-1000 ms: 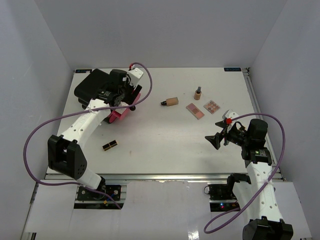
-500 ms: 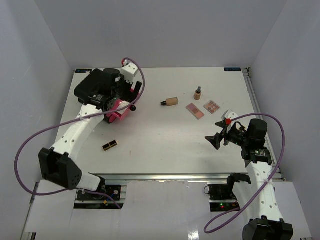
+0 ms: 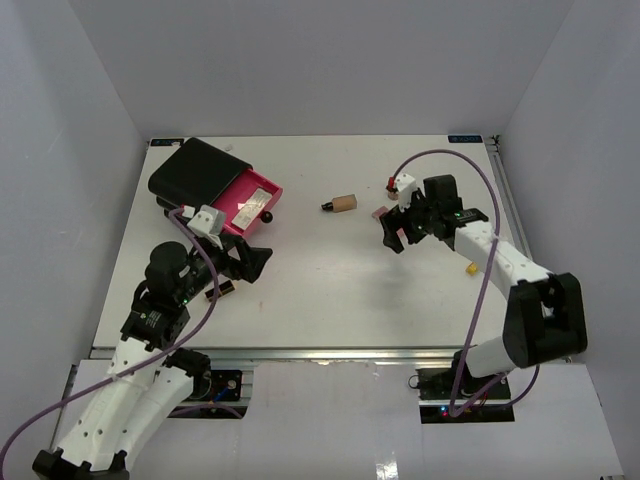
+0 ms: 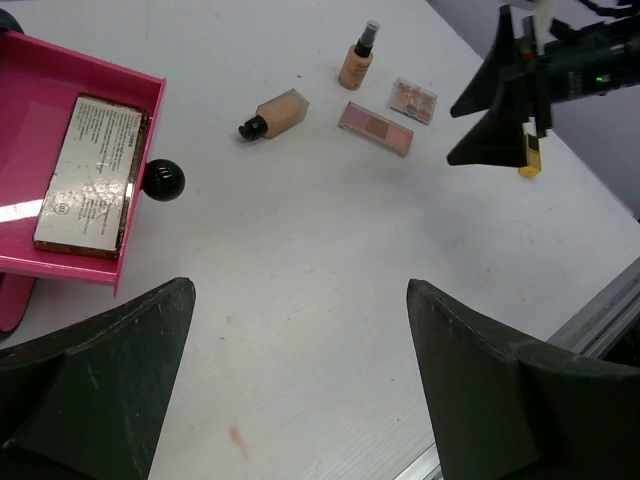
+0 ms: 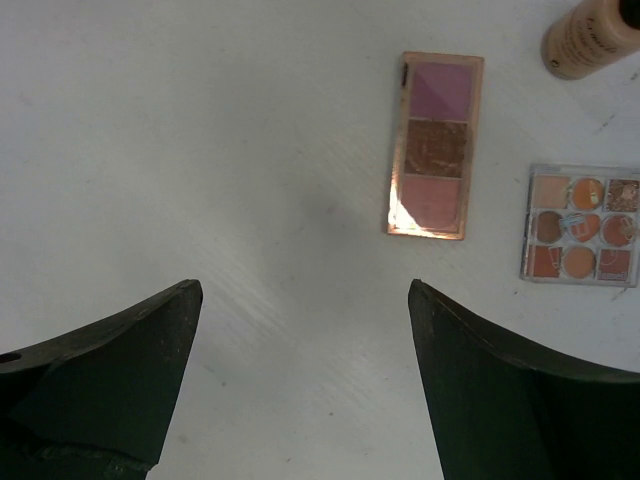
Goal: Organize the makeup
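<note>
The pink drawer (image 3: pixel 262 189) of the black case (image 3: pixel 197 168) stands open, and a dark-framed rectangular palette (image 4: pixel 90 175) lies in it. On the table lie the beige foundation tube (image 3: pixel 343 203), the tan bottle (image 4: pixel 358 62), a pink palette (image 5: pixel 436 145) and a multi-shade palette (image 5: pixel 581 223). My right gripper (image 3: pixel 392 232) (image 5: pixel 305 288) hangs open just short of the pink palette, holding nothing. My left gripper (image 3: pixel 250 262) (image 4: pixel 300 290) is open over bare table, near of the drawer. One lipstick (image 3: pixel 225 289) lies by the left arm, and a gold one (image 3: pixel 470 267) under the right arm.
The drawer's black knob (image 4: pixel 162 180) sticks out toward the table's middle. The right arm reaches across the right half of the table. White walls close the table at the back and sides, and a metal rail (image 3: pixel 330 352) runs along the near edge.
My left arm has drawn back from the drawer to the near left, its jaws wider. My right arm has swung out from the near right to just short of the palettes.
</note>
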Available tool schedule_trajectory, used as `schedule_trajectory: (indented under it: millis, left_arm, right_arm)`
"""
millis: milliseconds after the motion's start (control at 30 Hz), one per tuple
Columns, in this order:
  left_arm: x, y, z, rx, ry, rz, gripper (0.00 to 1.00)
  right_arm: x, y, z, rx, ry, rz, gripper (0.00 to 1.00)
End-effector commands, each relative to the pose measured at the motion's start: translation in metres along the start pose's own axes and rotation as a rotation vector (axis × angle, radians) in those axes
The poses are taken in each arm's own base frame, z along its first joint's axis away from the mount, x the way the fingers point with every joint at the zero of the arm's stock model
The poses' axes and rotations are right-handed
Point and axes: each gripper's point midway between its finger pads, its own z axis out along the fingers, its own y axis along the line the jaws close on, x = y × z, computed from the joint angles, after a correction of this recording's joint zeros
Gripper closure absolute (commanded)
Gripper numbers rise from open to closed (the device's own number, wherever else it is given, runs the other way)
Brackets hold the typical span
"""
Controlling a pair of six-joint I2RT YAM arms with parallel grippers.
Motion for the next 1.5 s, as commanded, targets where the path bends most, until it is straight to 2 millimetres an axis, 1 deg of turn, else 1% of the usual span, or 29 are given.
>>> schedule_trajectory:
  millis: [0, 133, 167, 233, 267, 400, 467, 667, 700, 800, 833, 1033, 1100, 1167, 1267, 1333, 1367, 1467]
  left_arm:
    - [-0.034, -0.003, -0.015, -0.018, -0.154, -0.005, 0.02]
    - [-0.032, 0.003, -0.018, -0.053, -0.159, -0.013, 0.02]
    - [-0.032, 0.003, -0.018, -0.056, -0.161, -0.013, 0.02]
    - [-0.033, 0.003, -0.020, -0.060, -0.169, -0.013, 0.02]
    - [-0.034, 0.003, -0.020, -0.061, -0.172, -0.013, 0.02]
    - [-0.035, 0.005, -0.021, -0.071, -0.177, -0.013, 0.02]
    - [-0.036, 0.005, -0.022, -0.074, -0.180, -0.011, 0.02]
    - [-0.035, 0.005, -0.022, -0.072, -0.178, -0.013, 0.02]
    - [-0.035, 0.005, -0.022, -0.071, -0.178, -0.013, 0.02]
    - [-0.036, 0.004, -0.022, -0.070, -0.181, -0.013, 0.02]
    - [-0.036, 0.004, -0.022, -0.070, -0.181, -0.014, 0.02]
    - [-0.037, 0.003, -0.023, -0.063, -0.185, -0.014, 0.02]
    - [-0.036, 0.000, -0.023, -0.048, -0.181, -0.013, 0.02]
    - [-0.036, -0.003, -0.023, -0.031, -0.182, -0.010, 0.02]
    - [-0.036, -0.008, -0.023, 0.000, -0.183, -0.007, 0.02]
    - [-0.036, -0.013, -0.023, 0.026, -0.185, -0.004, 0.02]
    - [-0.036, -0.015, -0.023, 0.036, -0.186, -0.002, 0.02]
    - [-0.035, -0.022, -0.022, 0.081, -0.181, 0.001, 0.02]
  right_arm:
    - [-0.011, -0.045, 0.028, 0.145, 0.081, 0.019, 0.10]
    - [-0.018, -0.056, 0.058, 0.117, 0.105, 0.009, 0.10]
    - [-0.013, -0.057, 0.067, 0.103, 0.126, 0.013, 0.10]
    - [-0.015, -0.057, 0.078, 0.068, 0.135, 0.006, 0.08]
    - [-0.013, -0.056, 0.083, 0.053, 0.152, 0.008, 0.07]
    - [-0.010, -0.059, 0.095, 0.027, 0.186, 0.001, 0.03]
    - [-0.002, -0.061, 0.103, 0.022, 0.212, -0.005, 0.01]
    - [0.005, -0.065, 0.110, 0.023, 0.234, -0.021, 0.00]
    - [0.009, -0.064, 0.113, 0.016, 0.247, -0.021, 0.01]
    - [0.017, -0.066, 0.116, 0.004, 0.270, -0.016, 0.08]
    - [0.019, -0.066, 0.116, 0.001, 0.271, -0.016, 0.09]
    - [0.024, -0.065, 0.110, -0.008, 0.276, -0.037, 0.23]
    - [0.026, -0.064, 0.108, -0.006, 0.280, -0.043, 0.29]
    - [0.030, -0.062, 0.106, -0.010, 0.287, -0.051, 0.39]
    - [0.036, -0.058, 0.103, -0.020, 0.294, -0.060, 0.49]
    - [0.036, -0.056, 0.099, -0.023, 0.285, -0.065, 0.61]
    - [0.038, -0.054, 0.097, -0.028, 0.283, -0.068, 0.65]
    - [0.031, -0.047, 0.086, -0.042, 0.244, -0.088, 0.79]
